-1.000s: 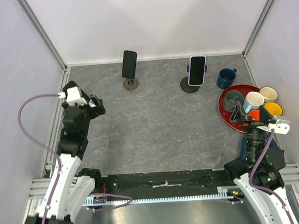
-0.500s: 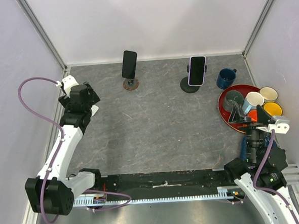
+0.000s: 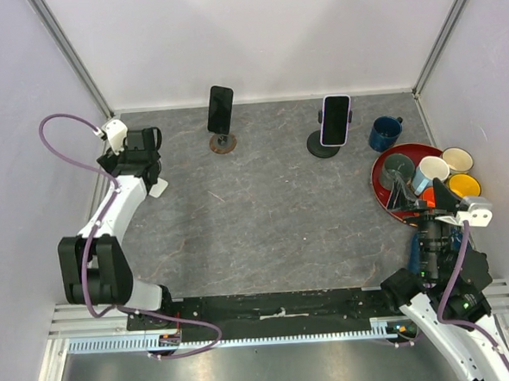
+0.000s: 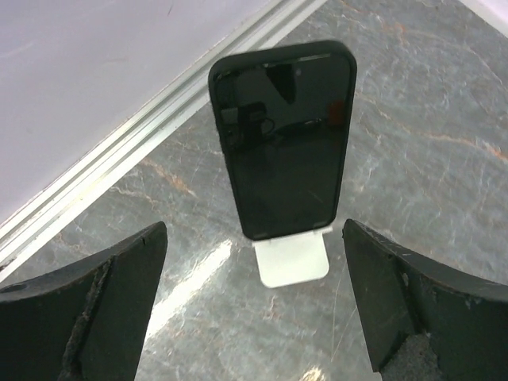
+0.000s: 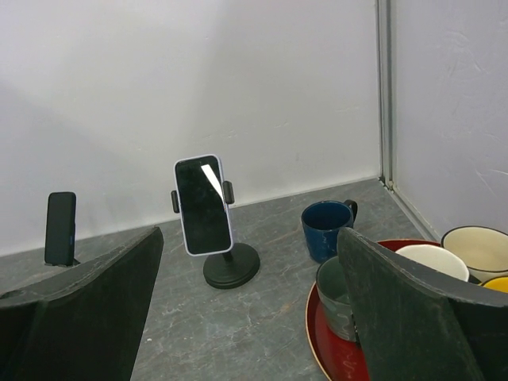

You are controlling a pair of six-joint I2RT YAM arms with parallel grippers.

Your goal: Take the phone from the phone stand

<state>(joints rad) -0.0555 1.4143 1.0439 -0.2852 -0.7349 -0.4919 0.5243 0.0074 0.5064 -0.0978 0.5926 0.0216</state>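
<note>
The left gripper (image 4: 254,230) is recorded at the upper left of the top view, its jaws spread wide and closed on nothing. In its wrist view a black phone (image 4: 282,139) is seen centred between the two fingers (image 4: 103,309), propped on a small white stand (image 4: 292,258) with its lower edge meeting the stand; neither finger is in contact with it. The stand is noted on the grey table (image 3: 265,216) close to the left wall (the phone itself cannot be made out from above). The right gripper (image 5: 248,238) is found at the lower right of the top view, jaws likewise wide apart and empty, beside a red tray (image 3: 376,176) of mugs. Two further phones on stands are logged along the upper edge of the table: a dark one (image 3: 221,109) and a pale-cased one (image 3: 336,119).
</note>
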